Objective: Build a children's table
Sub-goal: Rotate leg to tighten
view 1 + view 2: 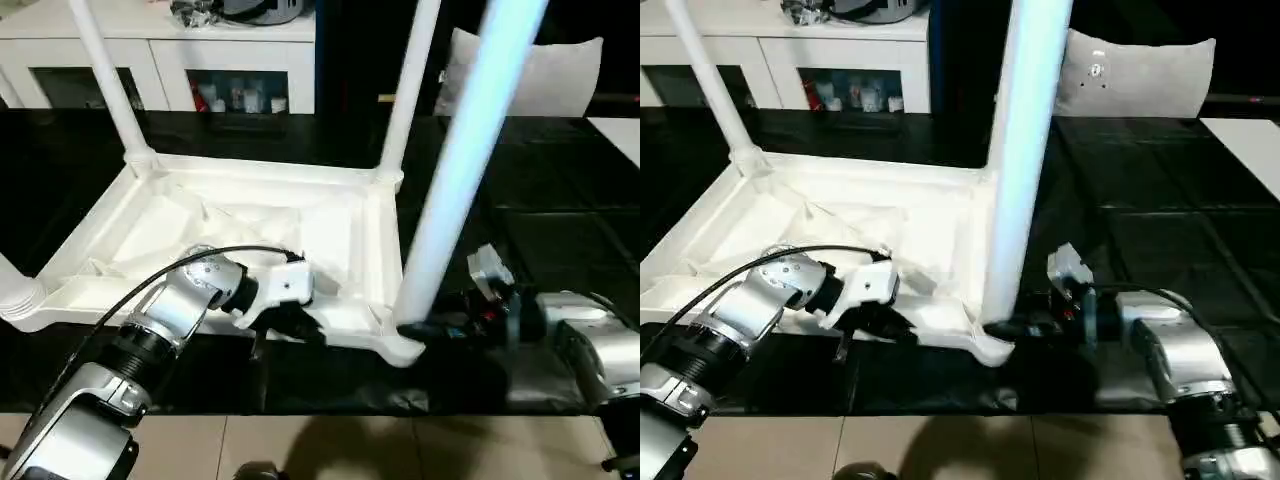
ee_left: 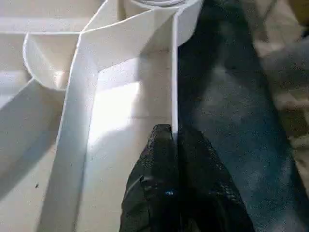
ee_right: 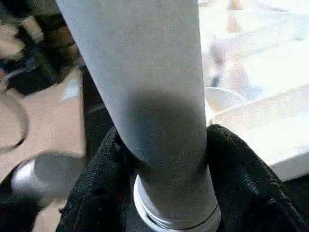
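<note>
White plastic everywhere. Right tool (image 3: 164, 193) is clamped round the nearest leg (image 1: 455, 170) right at its base, where it drops into the corner socket (image 1: 400, 345). Left tool (image 2: 175, 145) is pinched together on the table top's (image 1: 250, 235) near rim. Beyond both, the upside-down top lies on the black bench (image 1: 520, 180), two far legs (image 1: 405, 90) standing upright.
</note>
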Motion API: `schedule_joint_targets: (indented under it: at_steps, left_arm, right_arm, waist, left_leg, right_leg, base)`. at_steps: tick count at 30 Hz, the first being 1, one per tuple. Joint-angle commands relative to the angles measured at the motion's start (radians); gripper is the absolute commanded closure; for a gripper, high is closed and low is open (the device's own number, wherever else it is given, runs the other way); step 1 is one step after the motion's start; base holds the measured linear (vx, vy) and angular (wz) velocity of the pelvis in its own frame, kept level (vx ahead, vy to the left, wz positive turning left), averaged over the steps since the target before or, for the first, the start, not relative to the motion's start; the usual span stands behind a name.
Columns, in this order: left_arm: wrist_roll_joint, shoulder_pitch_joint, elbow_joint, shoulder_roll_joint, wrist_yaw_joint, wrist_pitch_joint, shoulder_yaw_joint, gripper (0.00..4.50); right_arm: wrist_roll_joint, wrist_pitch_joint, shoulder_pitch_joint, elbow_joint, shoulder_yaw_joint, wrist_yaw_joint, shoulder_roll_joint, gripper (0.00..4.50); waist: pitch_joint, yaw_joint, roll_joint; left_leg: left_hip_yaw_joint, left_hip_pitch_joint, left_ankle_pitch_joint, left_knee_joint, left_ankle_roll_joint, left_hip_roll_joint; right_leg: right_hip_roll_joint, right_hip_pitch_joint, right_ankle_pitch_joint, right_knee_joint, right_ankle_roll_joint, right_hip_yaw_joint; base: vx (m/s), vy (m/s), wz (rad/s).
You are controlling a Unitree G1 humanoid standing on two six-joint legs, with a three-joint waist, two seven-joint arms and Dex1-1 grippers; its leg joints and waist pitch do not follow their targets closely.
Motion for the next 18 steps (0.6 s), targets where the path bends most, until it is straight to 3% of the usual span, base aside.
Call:
schedule_joint_targets:
  at_steps: [1,3,7,9,12,13,15,18]
  left_arm:
    - [-0.012,-0.024,-0.015,-0.082,0.073,0.043,-0.009,4.50]
    - [-0.009,-0.037,-0.001,-0.121,0.141,0.093,0.007,4.50]
    - [0.019,-0.082,0.071,-0.221,0.348,0.195,0.053,4.50]
    - [0.018,-0.095,0.094,-0.264,0.428,0.224,0.080,4.50]
    - [0.023,-0.103,0.106,-0.303,0.492,0.238,0.101,4.50]
    - [0.027,-0.104,0.112,-0.324,0.520,0.233,0.109,4.50]
    - [0.030,-0.102,0.114,-0.333,0.522,0.228,0.108,4.50]
    - [0.034,-0.088,0.100,-0.320,0.500,0.209,0.100,4.50]
  right_arm:
    - [0.016,0.042,-0.035,-0.022,0.028,-0.082,0.075,2.55]
    - [-0.032,0.059,-0.063,0.011,0.016,-0.214,0.123,2.55]
    - [-0.115,0.162,-0.153,0.113,-0.050,-0.567,0.250,2.55]
    - [-0.143,0.164,-0.181,0.151,-0.073,-0.696,0.290,2.55]
    - [-0.139,0.119,-0.189,0.168,-0.084,-0.728,0.319,2.55]
    - [-0.142,0.074,-0.188,0.170,-0.082,-0.721,0.334,2.00]
    - [-0.146,0.060,-0.187,0.168,-0.086,-0.718,0.348,1.80]
    - [-0.142,0.032,-0.172,0.146,-0.086,-0.679,0.350,1.51]
  waist:
    - [-0.059,-0.010,-0.015]
    - [-0.059,-0.024,-0.017]
    - [-0.060,-0.063,-0.016]
    - [-0.065,-0.072,-0.015]
    - [-0.071,-0.073,-0.017]
    - [-0.074,-0.070,-0.017]
    - [-0.075,-0.067,-0.016]
    - [-0.072,-0.067,-0.014]
  left_leg:
    - [-0.046,0.016,-0.128,-0.067,0.042,0.089]
    - [-0.047,0.012,-0.122,-0.068,0.032,0.084]
    - [-0.055,0.011,-0.132,-0.068,0.013,0.084]
    - [-0.052,0.008,-0.100,-0.066,0.021,0.079]
    - [-0.049,0.001,-0.052,-0.064,0.052,0.078]
    - [-0.049,0.000,-0.032,-0.062,0.066,0.081]
    - [-0.049,-0.004,-0.007,-0.061,0.091,0.083]
    - [-0.050,-0.002,-0.014,-0.062,0.098,0.089]
  right_leg:
    - [-0.133,0.045,-0.427,-0.102,0.012,0.081]
    - [-0.132,0.049,-0.455,-0.107,0.034,0.078]
    - [-0.132,0.051,-0.444,-0.109,0.020,0.070]
    - [-0.136,0.053,-0.399,-0.104,0.004,0.079]
    - [-0.134,0.057,-0.317,-0.090,-0.010,0.085]
    - [-0.132,0.056,-0.262,-0.081,-0.023,0.088]
    - [-0.133,0.057,-0.183,-0.069,-0.046,0.090]
    - [-0.135,0.056,-0.181,-0.069,-0.057,0.090]
  base:
    - [0.000,0.000,0.00]
    - [0.000,0.000,0.00]
    - [0.000,0.000,0.00]
    - [0.000,0.000,0.00]
    - [0.000,0.000,0.00]
    - [0.000,0.000,0.00]
    - [0.000,0.000,0.00]
    - [0.000,0.000,0.00]
